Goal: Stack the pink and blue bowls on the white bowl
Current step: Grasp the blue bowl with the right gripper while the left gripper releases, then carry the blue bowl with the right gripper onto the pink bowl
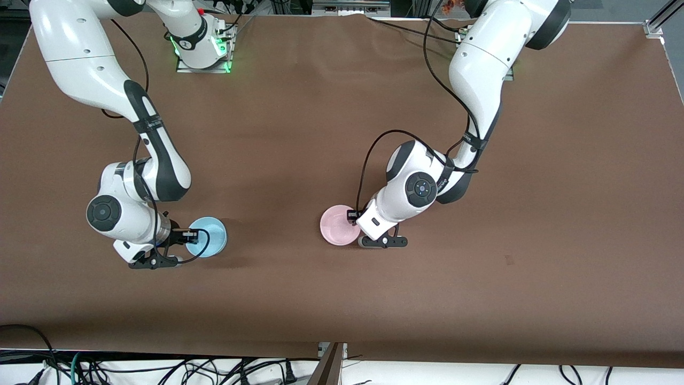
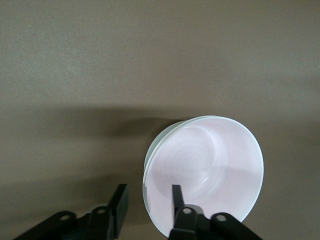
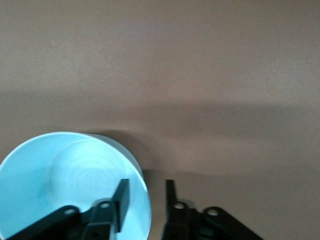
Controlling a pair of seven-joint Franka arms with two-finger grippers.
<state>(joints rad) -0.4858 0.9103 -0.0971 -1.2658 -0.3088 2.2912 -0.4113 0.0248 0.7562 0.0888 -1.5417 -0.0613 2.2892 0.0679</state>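
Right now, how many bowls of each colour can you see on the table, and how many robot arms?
Pink bowl: 1
Blue bowl: 1
White bowl: 1, only an edge showing under the pink one in the left wrist view
Robot arms: 2
Total: 3 bowls, 2 arms
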